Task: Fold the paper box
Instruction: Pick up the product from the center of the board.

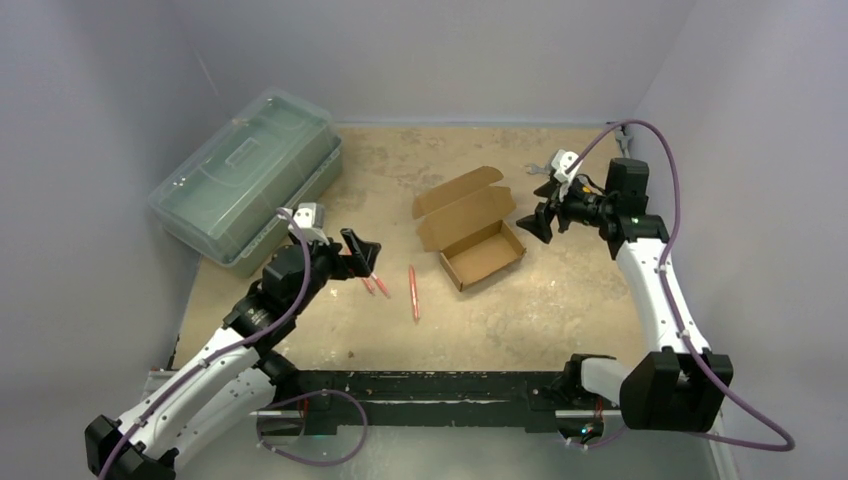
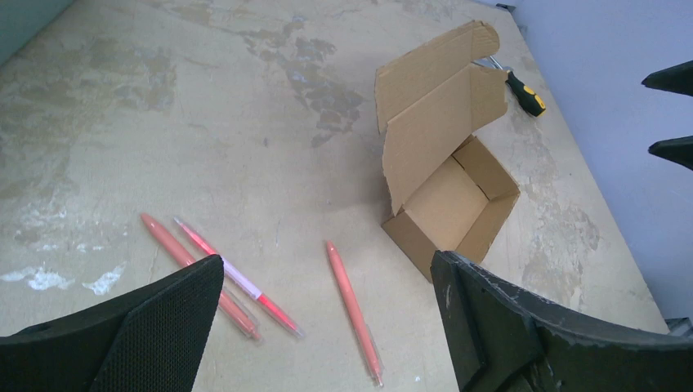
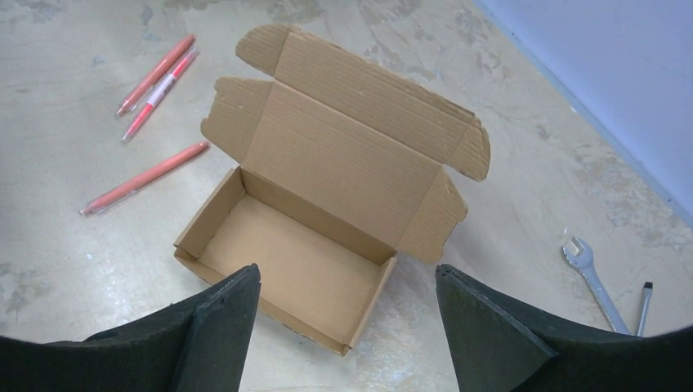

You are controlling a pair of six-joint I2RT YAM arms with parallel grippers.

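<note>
Standing here, I see the paper box (image 1: 470, 238) sitting right of the table's middle, its tray already squared up and the lid thrown back, leaning away toward the far left. Its long axis runs on a slant, from near-left to far-right, with the lid hinged along the far long side. The right gripper (image 1: 535, 222) hangs just beside the box's far-right short end, jaws spread wide with nothing in them, looking down into the open tray from its own camera. The left gripper (image 1: 362, 255) is well apart on the other side, jaws also gaping and empty, with three red pens (image 1: 413, 292) lying between it and the box. By my reckoning the right arm is plainly the nearer one, and bringing the lid down means reaching across the tray to that raised flap
</note>
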